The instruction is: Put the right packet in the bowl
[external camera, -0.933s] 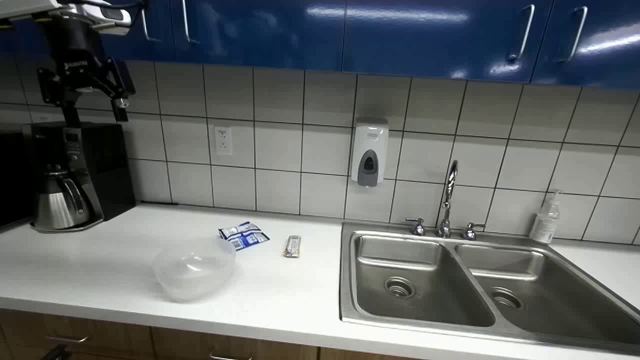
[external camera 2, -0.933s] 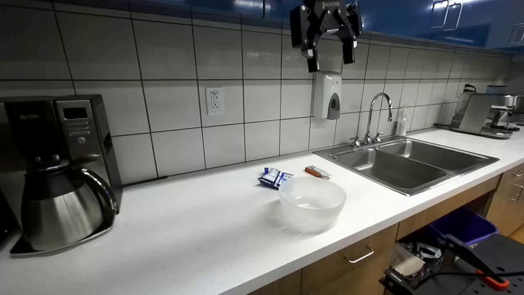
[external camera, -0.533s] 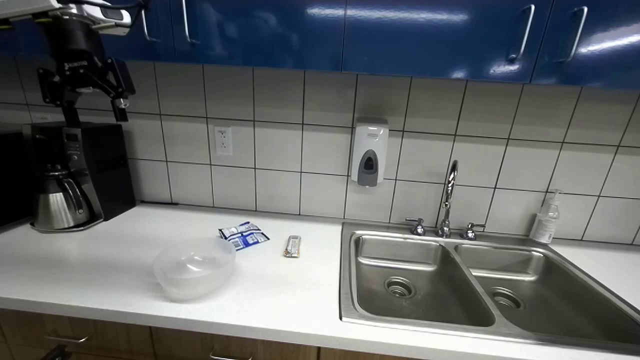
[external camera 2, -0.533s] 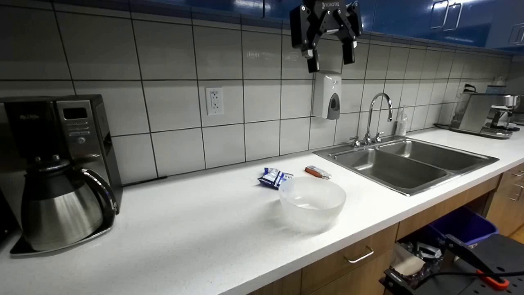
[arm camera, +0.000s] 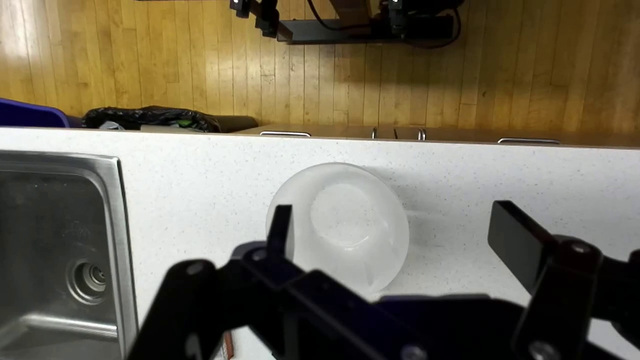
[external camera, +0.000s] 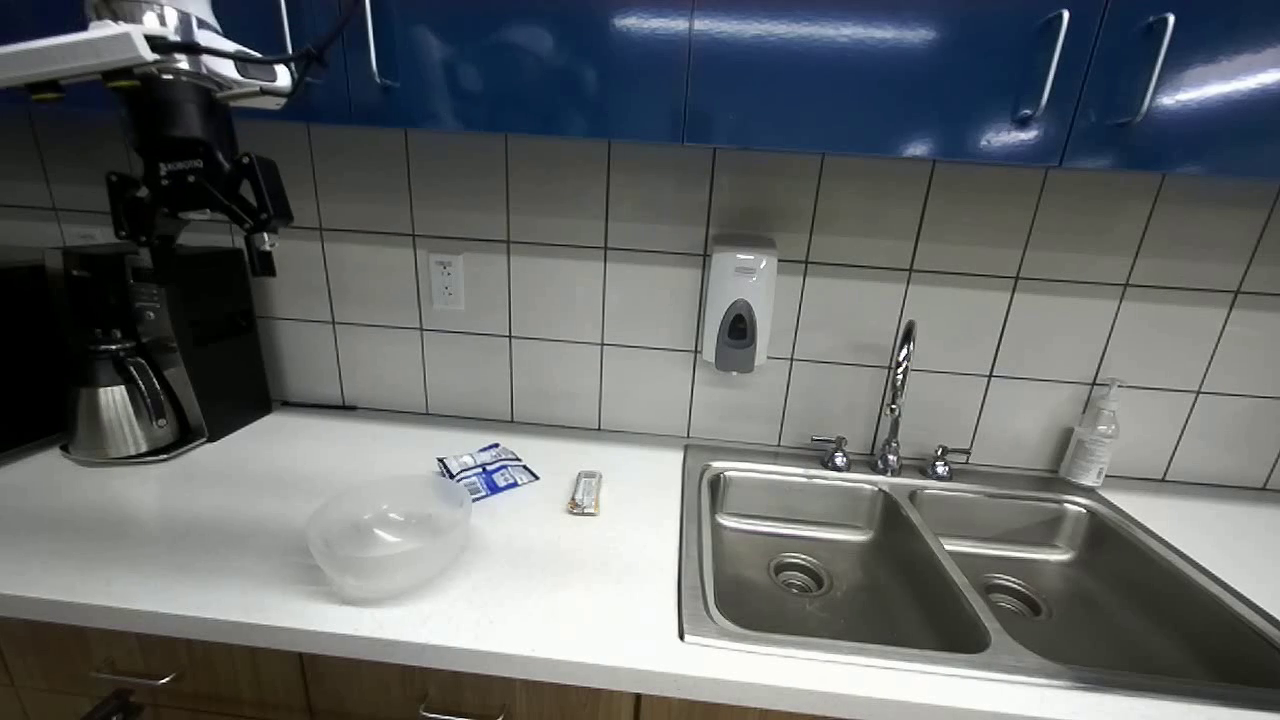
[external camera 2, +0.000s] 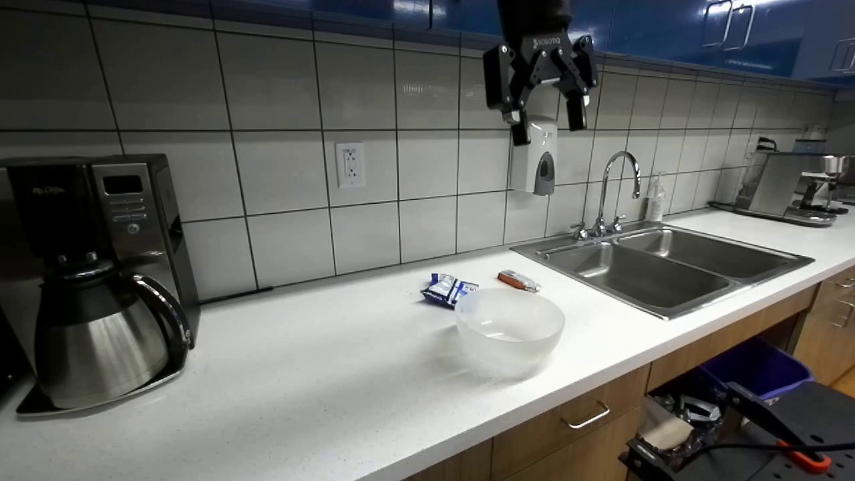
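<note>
The right packet (external camera: 585, 493) is small, narrow and silvery in an exterior view. It shows orange-red with a silvery end in an exterior view (external camera 2: 518, 280), and only a sliver shows in the wrist view (arm camera: 228, 345), mostly hidden by the gripper. The translucent whitish bowl (external camera 2: 509, 337) stands upright on the counter; it also shows in an exterior view (external camera: 388, 545) and the wrist view (arm camera: 360, 250). Nothing shows inside it. My gripper (external camera 2: 549, 127) is open and empty, high above the counter, also seen in an exterior view (external camera: 212, 260) and the wrist view (arm camera: 392, 220).
A larger blue-and-white packet (external camera: 488, 472) lies beside the bowl, toward the wall. A double sink (external camera 2: 658, 267) is beyond the right packet. A coffee maker (external camera 2: 100, 280) stands at the other end. Blue cabinets (external camera: 520, 65) hang above. A soap dispenser (external camera: 740, 305) is on the wall.
My gripper has moved down and a little to the right in both exterior views, staying open. The packets and the bowl have not moved.
</note>
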### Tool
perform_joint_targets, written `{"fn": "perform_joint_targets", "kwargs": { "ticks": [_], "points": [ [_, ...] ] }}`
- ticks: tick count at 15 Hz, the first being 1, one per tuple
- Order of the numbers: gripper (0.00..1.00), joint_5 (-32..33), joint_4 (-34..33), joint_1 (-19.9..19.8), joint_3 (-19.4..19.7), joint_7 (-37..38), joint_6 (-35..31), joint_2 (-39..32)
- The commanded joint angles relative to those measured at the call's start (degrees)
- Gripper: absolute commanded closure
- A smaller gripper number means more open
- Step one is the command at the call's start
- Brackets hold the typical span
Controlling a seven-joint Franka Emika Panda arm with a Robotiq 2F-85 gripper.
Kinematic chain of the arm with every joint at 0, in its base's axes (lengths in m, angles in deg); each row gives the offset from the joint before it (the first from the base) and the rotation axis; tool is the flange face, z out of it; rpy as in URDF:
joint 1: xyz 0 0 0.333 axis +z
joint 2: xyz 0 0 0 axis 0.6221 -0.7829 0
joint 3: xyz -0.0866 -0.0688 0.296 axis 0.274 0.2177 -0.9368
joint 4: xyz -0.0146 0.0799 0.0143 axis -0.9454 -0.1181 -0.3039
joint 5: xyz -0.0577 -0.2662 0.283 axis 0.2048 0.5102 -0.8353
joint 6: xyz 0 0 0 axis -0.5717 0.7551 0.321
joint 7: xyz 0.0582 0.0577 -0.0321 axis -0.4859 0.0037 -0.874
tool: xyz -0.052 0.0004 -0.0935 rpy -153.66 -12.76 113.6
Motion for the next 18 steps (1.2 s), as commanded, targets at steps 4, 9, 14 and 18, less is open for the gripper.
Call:
{"fn": "perform_joint_targets", "kwargs": {
  "ticks": [4,9,14,18],
  "points": [
    [0.00,2.1,4.0,-2.5,7.3,-4.2,-8.8,-5.7],
    [0.00,4.8,0.7,-5.2,13.2,-13.4,-14.1,-13.5],
    [0.00,6.0,-7.1,-7.5,17.1,-23.8,-16.8,-23.7],
    [0.00,5.2,-17.0,-9.5,18.4,-29.7,-17.1,-34.2]
  ]
}}
